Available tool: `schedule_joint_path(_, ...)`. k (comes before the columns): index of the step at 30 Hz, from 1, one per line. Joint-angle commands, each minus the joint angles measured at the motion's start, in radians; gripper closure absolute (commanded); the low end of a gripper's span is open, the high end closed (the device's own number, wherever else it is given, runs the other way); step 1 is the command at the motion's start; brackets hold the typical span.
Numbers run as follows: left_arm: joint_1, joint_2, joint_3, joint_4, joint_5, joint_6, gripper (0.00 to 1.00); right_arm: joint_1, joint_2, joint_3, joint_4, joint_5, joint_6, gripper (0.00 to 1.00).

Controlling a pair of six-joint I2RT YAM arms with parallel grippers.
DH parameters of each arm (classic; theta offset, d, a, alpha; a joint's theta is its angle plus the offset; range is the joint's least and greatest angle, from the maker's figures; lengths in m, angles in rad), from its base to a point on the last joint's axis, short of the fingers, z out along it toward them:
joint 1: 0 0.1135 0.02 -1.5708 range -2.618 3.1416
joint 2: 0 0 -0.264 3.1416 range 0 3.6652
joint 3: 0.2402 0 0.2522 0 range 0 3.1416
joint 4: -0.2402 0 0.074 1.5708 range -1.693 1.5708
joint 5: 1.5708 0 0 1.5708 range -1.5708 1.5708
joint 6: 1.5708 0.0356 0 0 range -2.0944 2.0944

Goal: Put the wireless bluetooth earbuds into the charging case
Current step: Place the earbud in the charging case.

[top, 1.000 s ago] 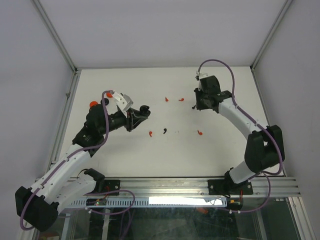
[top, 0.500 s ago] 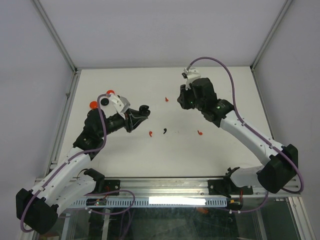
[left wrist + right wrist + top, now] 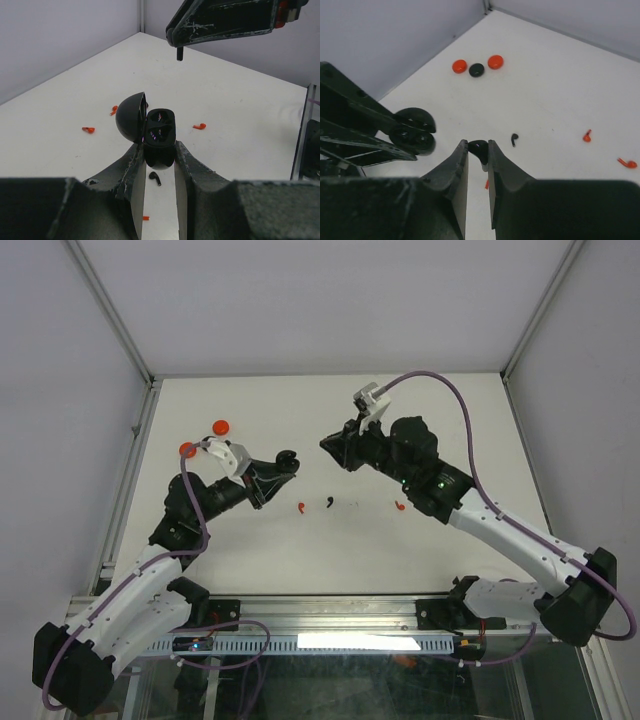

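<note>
Swinging in from just right of the middle, the right arm has brought its right fingers [image 3: 455,167] to the middle of the surface. Two red earbuds that lay beside them a second ago are now covered by the arm. The left arm has hardly shifted. The right fingers stand narrow, pinching a black earbud [image 3: 479,148] at their tips, its stem pointing down. The left fingers [image 3: 127,167] are closed on the body of the black charging case [image 3: 159,132], lifted off the surface with its lid [image 3: 130,121] swung open. The pinched earbud is near the open case but apart from it.

On the white surface [image 3: 450,420] below lie a loose black earbud [image 3: 329,504], a red earbud [image 3: 301,507] just beside it and another red earbud [image 3: 401,506] further right. Two red discs [image 3: 221,427] sit at the far left, with a black disc [image 3: 476,70] between them. Pale grey walls and metal frame posts enclose the space.

The left arm [image 3: 150,570] rises bent from its base at the near left, its wrist aimed right. The right arm [image 3: 500,530] folds at a low elbow on the near right, then reaches diagonally towards the centre.
</note>
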Motion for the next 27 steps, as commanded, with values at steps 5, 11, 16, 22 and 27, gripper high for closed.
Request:
schedule_joint_path(5,0.018,-0.034,-0.035,0.176,0.072,-0.007,1.0,0.056,-0.076,-0.078,0.349,-0.174,0.057,0.83)
schedule_joint_path(11,0.019,-0.051,-0.056,0.212,0.138,0.039,1.0,0.08,-0.067,-0.113,0.457,-0.251,0.071,0.83)
schedule_joint_path(16,0.018,-0.067,-0.066,0.217,0.162,0.077,1.0,0.1,-0.033,-0.106,0.491,-0.307,0.081,0.82)
schedule_joint_path(22,0.019,-0.095,-0.079,0.217,0.166,0.126,0.99,0.12,0.002,-0.087,0.49,-0.352,0.082,0.82)
schedule_joint_path(27,0.019,-0.107,-0.081,0.217,0.172,0.135,0.99,0.133,0.021,-0.081,0.466,-0.362,0.079,0.82)
